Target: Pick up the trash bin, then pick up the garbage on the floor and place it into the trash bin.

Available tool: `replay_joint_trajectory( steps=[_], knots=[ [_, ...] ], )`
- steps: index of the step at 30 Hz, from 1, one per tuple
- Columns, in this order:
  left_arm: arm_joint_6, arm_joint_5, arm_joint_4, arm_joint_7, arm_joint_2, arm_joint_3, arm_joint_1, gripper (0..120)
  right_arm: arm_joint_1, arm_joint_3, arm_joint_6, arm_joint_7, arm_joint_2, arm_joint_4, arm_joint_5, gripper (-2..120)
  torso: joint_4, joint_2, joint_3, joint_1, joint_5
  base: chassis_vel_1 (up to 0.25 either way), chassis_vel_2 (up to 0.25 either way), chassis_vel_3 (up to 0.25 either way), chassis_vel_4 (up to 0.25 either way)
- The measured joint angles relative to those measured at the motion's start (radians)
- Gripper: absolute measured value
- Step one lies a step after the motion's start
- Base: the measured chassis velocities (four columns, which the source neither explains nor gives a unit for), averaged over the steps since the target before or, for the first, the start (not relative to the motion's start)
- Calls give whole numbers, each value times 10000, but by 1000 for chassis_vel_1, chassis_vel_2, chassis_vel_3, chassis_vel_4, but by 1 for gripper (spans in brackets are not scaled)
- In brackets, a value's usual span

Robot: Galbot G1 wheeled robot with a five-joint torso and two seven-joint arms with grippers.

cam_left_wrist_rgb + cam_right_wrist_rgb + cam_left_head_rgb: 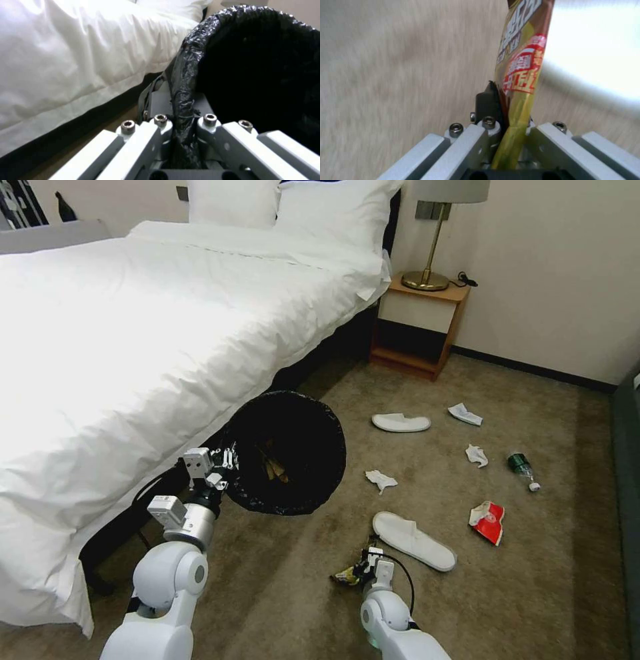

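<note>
The right gripper (360, 572), nearest the robot and low over the carpet (547, 593), is clamped on a yellow-brown wrapper (520, 75); the right wrist view shows the packet pinched between the jaws and standing out past them. The left gripper (223, 463), further forward beside the bed (133, 347), is closed on the rim of the bin (287, 453). The left wrist view shows the lined rim (183, 100) running between the fingers. The bin hangs tilted with its mouth turned toward the robot; something tan lies inside, probably paper, though the interior is too dark to be sure.

Step in hand: the bin is lifted and one piece of garbage is held, so the drop into the bin appears due. That move calls for bringing the wrapper up and left over the rim before release; the tilt may need levelling so nothing slides out.

Clearances: the bin's far side is close to the bed edge. Open carpet lies to the right and ahead. Beyond the right gripper lie a near slipper (413, 540), a tissue (380, 480), a red packet (488, 521), a bottle (521, 468), two more tissues (476, 455) and a far slipper (400, 423), all well apart. The nightstand (420, 327) stands against the far wall.
</note>
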Motion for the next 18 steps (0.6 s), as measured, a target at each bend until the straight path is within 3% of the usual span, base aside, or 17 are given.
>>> replay_joint_trajectory(
  steps=[3,6,18],
  knots=[
    [102,-54,66,-92,4,11,1,3,-15,-44,216,-17,-193,389,-671,0,-1,1,1,0,2,0,0,0,0],
    [185,-72,227,-214,7,35,2,3,-17,203,1018,-242,-375,689,-2256,0,-1,1,-1,0,-2,0,0,0,0],
    [289,-34,571,-405,-3,78,-16,3,-448,720,1670,-264,-484,1857,-3126,0,-1,3,-1,-1,-3,0,0,0,0]
  ],
)
